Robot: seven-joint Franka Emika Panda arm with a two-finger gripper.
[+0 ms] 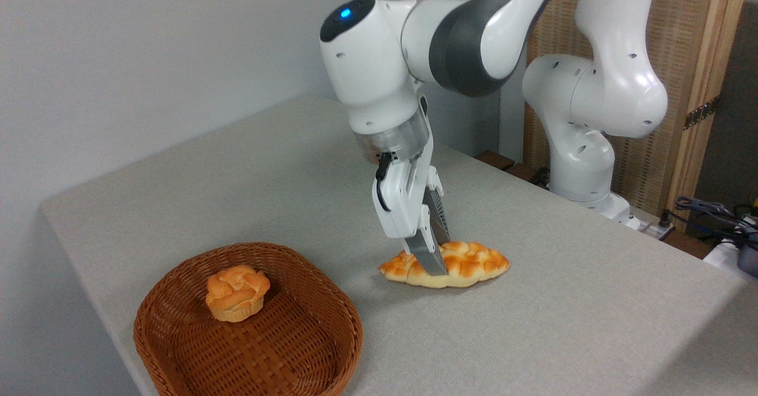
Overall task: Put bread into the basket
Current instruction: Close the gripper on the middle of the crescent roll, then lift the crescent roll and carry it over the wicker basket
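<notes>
At centre frame I had the fingers point(435, 254) straddling the bread point(468, 263) on the worktop point(592, 301), grip uncertain, the basket point(177, 319) lower left holding a bun point(237, 292).

A long braided loaf point(468, 264) with a golden-orange crust lies on the grey cloth-covered table point(592, 301), right of centre. The white arm's two-finger gripper point(437, 254) reaches down onto it, its grey fingers point(431, 258) straddling the loaf's middle. To the near left sits a shallow reddish-brown wicker basket point(331, 325), just a little apart from the loaf, holding a small round muffin-shaped bun point(237, 292).
</notes>
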